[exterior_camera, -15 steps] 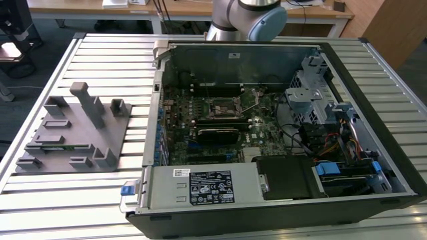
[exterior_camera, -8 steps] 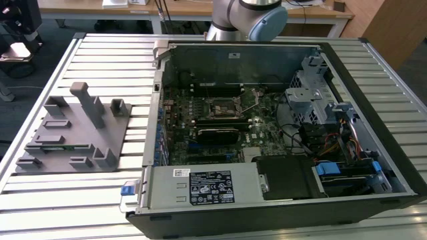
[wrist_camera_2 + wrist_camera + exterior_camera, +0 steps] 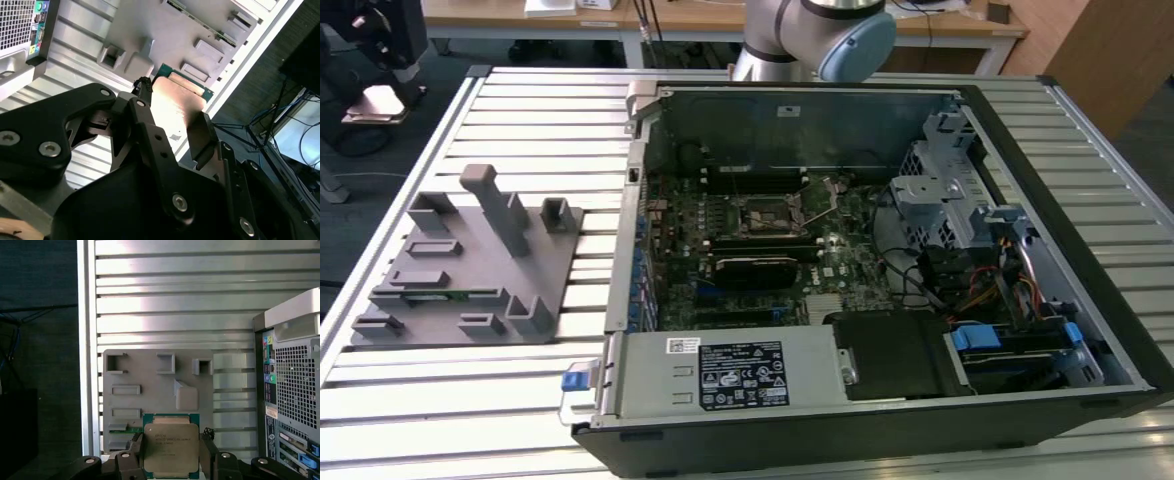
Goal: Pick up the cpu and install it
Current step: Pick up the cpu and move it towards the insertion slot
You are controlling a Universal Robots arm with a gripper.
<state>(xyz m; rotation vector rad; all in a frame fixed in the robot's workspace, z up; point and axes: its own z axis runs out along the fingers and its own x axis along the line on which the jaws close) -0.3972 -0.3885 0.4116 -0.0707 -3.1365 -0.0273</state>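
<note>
We find tool [image 3: 171, 456] pinching cpu [image 3: 171, 442] by two opposite edges. Chip is held in air, with grey holder block [image 3: 150, 377] on slatted counter [image 3: 175, 290] behind it in first wrist view and computer case [image 3: 295, 390] to one side.

Socket [image 3: 767, 212] lies well apart, inside case.

Risks, in our judgement:
- Narrow edge grip: chip may slip or tilt in transit.
- Tilted or misoriented seating could bend socket contacts.
- Socket frame looks open, though we cannot confirm; a closed frame would block seating.

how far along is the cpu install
Pickup looks done: the gripper is shut on the cpu, held over the grey holder block in the first wrist view. Not yet done: the motherboard socket looks empty in the exterior view.
</note>
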